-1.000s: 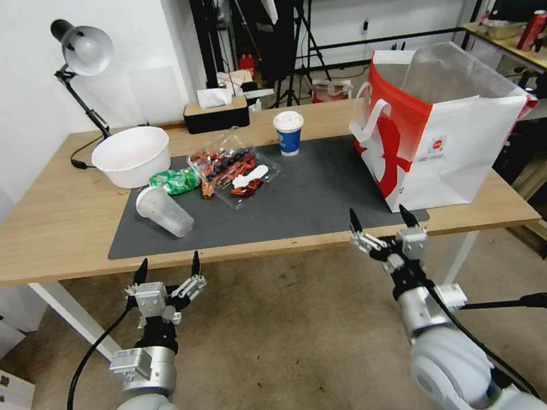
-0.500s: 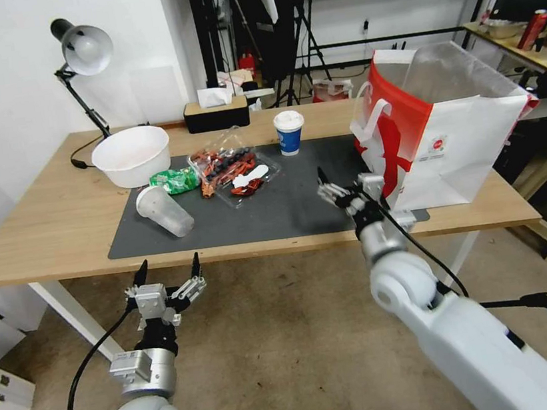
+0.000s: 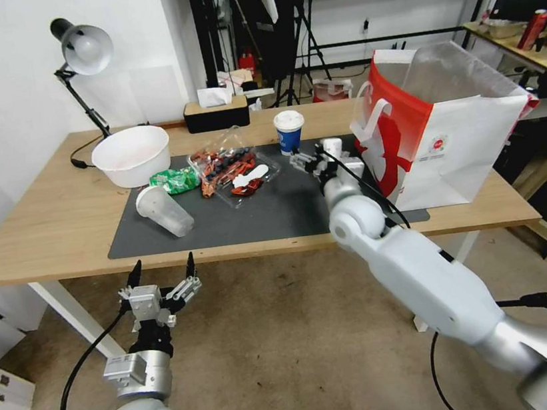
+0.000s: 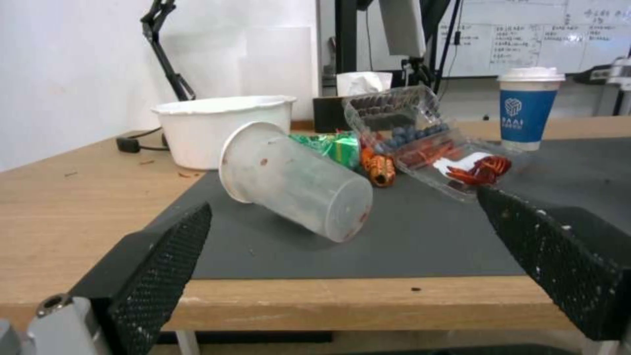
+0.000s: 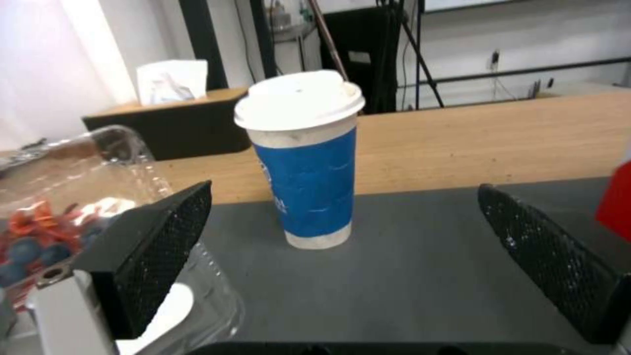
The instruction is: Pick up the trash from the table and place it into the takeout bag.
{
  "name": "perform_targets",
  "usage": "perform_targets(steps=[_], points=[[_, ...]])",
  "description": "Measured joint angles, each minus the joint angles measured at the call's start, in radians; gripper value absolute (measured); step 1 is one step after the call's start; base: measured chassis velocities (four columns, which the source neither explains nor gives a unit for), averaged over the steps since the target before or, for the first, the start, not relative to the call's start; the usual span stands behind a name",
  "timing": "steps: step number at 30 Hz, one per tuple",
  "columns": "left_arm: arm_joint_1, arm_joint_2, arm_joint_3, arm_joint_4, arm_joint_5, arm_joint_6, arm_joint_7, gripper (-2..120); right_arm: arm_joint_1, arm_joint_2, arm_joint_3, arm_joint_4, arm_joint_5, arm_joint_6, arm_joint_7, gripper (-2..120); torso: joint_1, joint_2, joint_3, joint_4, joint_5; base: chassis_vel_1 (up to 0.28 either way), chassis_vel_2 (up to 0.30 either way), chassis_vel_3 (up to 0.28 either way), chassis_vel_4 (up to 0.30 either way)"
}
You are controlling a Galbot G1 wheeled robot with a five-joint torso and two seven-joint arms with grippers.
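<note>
Right claw lined up on the paper cup

The cup (image 5: 301, 158) stands upright on the desk's mat (image 3: 300, 205), near the bag (image 3: 439, 136); the right claw (image 3: 316, 157) faces it, spread wide and empty, seemingly to straddle it. The left claw (image 3: 160, 275) waits in front of the desk edge, wide and empty.

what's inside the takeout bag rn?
Head view: the takeout bag stands open on the table. Only silvery lining shows at its mouth; the bottom is hidden by its walls, so any contents can't be seen.
</note>
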Motion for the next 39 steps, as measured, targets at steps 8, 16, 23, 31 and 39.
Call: perform_targets(steps=[8,16,23,31,39], points=[[-0.008,0.001,-0.006,0.0,-0.01,0.0,-0.001,100,0.126,0.051,-0.046,-0.169,0.034,-0.007,-0.03,100,0.0,0.0,0.0,0.0001,-0.0002,0.0,0.0,0.0,0.0],[-0.014,0.002,-0.008,0.008,-0.016,0.0,-0.001,100,0.195,0.105,-0.077,-0.31,0.026,-0.002,-0.059,100,0.0,0.0,0.0,0.0,-0.0001,0.0,0.0,0.0,0.0],[-0.02,0.005,-0.008,0.018,-0.017,0.0,-0.002,100,0.234,0.146,-0.09,-0.405,0.013,0.009,-0.082,100,0.0,0.0,0.0,0.0,-0.0001,0.0,0.0,0.0,0.0],[-0.023,0.005,-0.007,0.035,-0.018,-0.01,-0.002,100,0.267,0.181,-0.108,-0.488,-0.002,0.024,-0.095,100,0.0,0.0,0.0,0.0,-0.0001,0.0,0.0,0.0,0.0],[-0.027,0.008,-0.006,0.044,-0.018,-0.014,-0.002,100,0.289,0.203,-0.122,-0.554,-0.011,0.039,-0.11,100,0.0,0.0,0.0,0.0,0.0,0.0,0.0,0.0,0.0]])
